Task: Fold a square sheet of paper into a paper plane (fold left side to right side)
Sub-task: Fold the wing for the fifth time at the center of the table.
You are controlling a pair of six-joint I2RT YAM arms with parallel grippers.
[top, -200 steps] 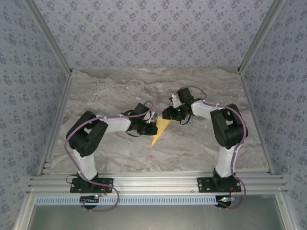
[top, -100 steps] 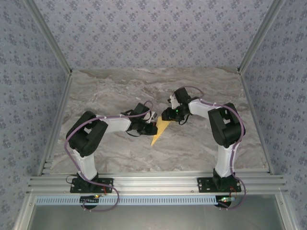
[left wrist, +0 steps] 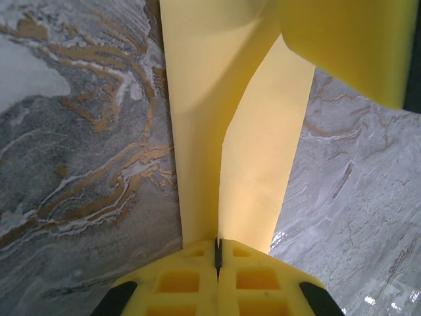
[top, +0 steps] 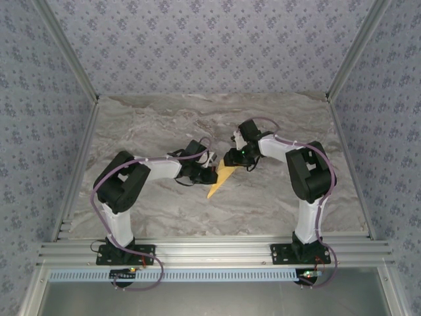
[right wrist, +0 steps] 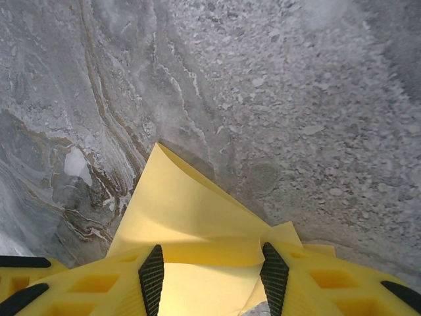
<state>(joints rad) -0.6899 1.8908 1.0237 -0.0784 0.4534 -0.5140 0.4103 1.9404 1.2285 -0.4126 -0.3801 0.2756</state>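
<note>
Moved: right end effector (top: 231,160) has edged in over the far end of the paper sheet (top: 220,182); left end effector (top: 209,174) has barely shifted.
Axis: the sheet runs from its near-left tip to its far-right wide end, mid-bench (top: 151,125).
Left end effector: pinched on the sheet's left edge, so best placed to carry it rightward.
Right end effector: jaws apart astride a raised flap; contact is unclear.
Look: slim yellow triangle, one layer lifted.

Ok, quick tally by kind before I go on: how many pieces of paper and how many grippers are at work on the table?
Yellow paper: 1, the folded sheet.
Grippers: 2, the left gripper with fingers shut on the sheet, the right gripper with fingers apart around its other end.
Total: 3.
</note>
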